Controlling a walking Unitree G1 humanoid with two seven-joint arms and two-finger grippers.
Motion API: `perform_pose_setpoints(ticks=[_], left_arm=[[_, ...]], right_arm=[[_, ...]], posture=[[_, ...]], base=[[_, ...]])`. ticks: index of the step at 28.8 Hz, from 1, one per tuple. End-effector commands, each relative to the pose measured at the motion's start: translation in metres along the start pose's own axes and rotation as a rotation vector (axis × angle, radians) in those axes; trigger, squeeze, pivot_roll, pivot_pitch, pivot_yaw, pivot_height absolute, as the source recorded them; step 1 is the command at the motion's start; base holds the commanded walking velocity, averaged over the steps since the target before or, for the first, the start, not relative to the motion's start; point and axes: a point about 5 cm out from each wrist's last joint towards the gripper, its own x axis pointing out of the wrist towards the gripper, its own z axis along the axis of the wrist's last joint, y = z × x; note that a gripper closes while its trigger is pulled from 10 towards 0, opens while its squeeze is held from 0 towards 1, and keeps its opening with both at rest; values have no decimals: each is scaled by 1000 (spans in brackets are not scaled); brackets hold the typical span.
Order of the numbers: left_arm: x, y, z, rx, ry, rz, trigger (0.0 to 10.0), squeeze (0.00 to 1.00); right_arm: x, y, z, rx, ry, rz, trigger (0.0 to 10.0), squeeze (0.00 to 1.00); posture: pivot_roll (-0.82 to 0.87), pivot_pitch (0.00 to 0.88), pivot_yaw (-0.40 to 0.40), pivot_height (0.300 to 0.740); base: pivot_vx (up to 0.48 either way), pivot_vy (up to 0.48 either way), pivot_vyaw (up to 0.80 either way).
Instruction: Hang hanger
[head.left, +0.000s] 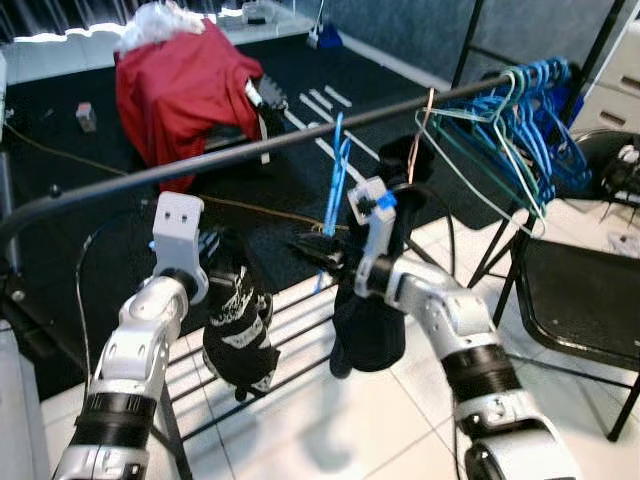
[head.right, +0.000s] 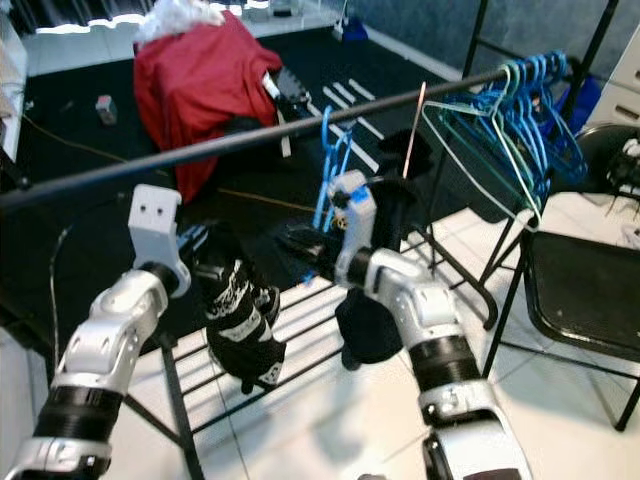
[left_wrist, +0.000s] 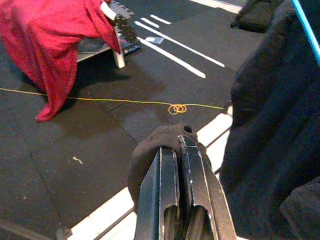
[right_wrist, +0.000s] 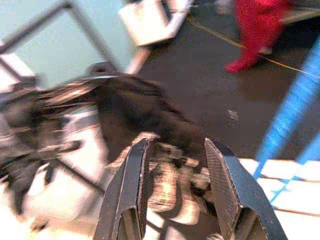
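Blue hanger (head.left: 336, 175) on rail (head.left: 250, 150), frame centre. Left gripper (left_wrist: 182, 185) closed on garment (head.left: 240, 335) — right gripper (right_wrist: 180, 185) open, empty. Keep hook seated while releasing.

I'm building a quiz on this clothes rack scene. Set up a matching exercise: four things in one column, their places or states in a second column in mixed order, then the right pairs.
Things:
1. blue plastic hanger
2. bunch of blue and green wire hangers
3. red cloth
4. black garment with white print

Places or states:
A. clustered at the right end of the black metal rail
B. draped over something on the dark floor behind
C. hooked alone mid-rail
D. pinched by the left gripper, fingers shut

Pairs: 1-C, 2-A, 3-B, 4-D
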Motion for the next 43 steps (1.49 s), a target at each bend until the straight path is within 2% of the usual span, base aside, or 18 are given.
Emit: perform_pose_setpoints(ticks=[1, 8, 10, 11, 13, 15, 24, 27, 34, 35, 37, 38, 39, 40, 41, 43], left_arm=[[-2, 1, 0, 8, 0, -4, 10000, 0], [-2, 1, 0, 8, 0, -4, 10000, 0], [-2, 1, 0, 9, 2, -9, 10000, 0], [-1, 1, 2, 19, 1, -22, 10000, 0], [-1, 1, 2, 19, 1, -22, 10000, 0], [0, 0, 3, 23, 1, -30, 10000, 0], [0, -1, 3, 28, -1, -41, 10000, 0], [0, -1, 3, 29, 0, -43, 10000, 0], [0, -1, 4, 33, -2, -49, 10000, 0], [0, -1, 4, 33, -3, -50, 10000, 0], [0, -1, 4, 33, -3, -50, 10000, 0], [0, -1, 3, 32, -3, -51, 10000, 0], [0, -1, 3, 32, -3, -51, 10000, 0], [-1, -3, 2, 30, 0, -56, 10000, 0], [-1, -3, 2, 30, 0, -56, 10000, 0], [-2, -5, -1, 24, 9, -62, 10000, 0]], right_arm=[[1, -1, 5, -11, -18, -9, 10000, 0], [1, -1, 5, -11, -18, -9, 10000, 0], [-2, -6, 6, -4, -42, -58, 10000, 0], [-14, 0, 26, -21, -125, -67, 10000, 0], [-14, 0, 26, -21, -125, -67, 10000, 0], [-19, 8, 35, -46, -148, -37, 10000, 0], [-20, 28, 36, -81, -126, 57, 10000, 0], [-20, 29, 35, -84, -121, 65, 10000, 0], [-22, 36, 45, -106, -190, 69, 10000, 0], [-24, 36, 52, -133, -241, 24, 10000, 0], [-24, 36, 52, -133, -241, 24, 10000, 0], [-27, 31, 53, -173, -274, -70, 10000, 0], [-27, 31, 53, -173, -274, -70, 10000, 0], [-31, 25, 49, -206, -284, -164, 10000, 0], [-31, 25, 49, -206, -284, -164, 10000, 0], [-36, 19, 44, -209, -308, -266, 10000, 0]], posture=[[-60, 104, 3, 740], [-60, 104, 3, 740], [-61, 104, 5, 740], [-61, 106, 19, 740], [-61, 106, 19, 740], [-61, 102, 19, 740], [-57, 88, 20, 740], [-56, 81, 20, 740], [-58, 72, 21, 740], [-58, 72, 21, 740], [-58, 72, 21, 740], [-67, 69, 19, 740], [-67, 69, 19, 740], [-67, 73, 20, 740], [-67, 73, 20, 740], [-69, 75, 21, 740]], base=[[0, 0, 0], [0, 0, 0], [0, 0, 0], [0, 0, 0], [0, 0, 0], [0, 0, 0], [0, 0, 0], [0, 0, 0], [0, 0, 0], [0, 0, 0], [0, 0, 0], [0, 0, 0], [0, 0, 0], [0, 0, 0], [0, 0, 0], [0, 0, 0]])
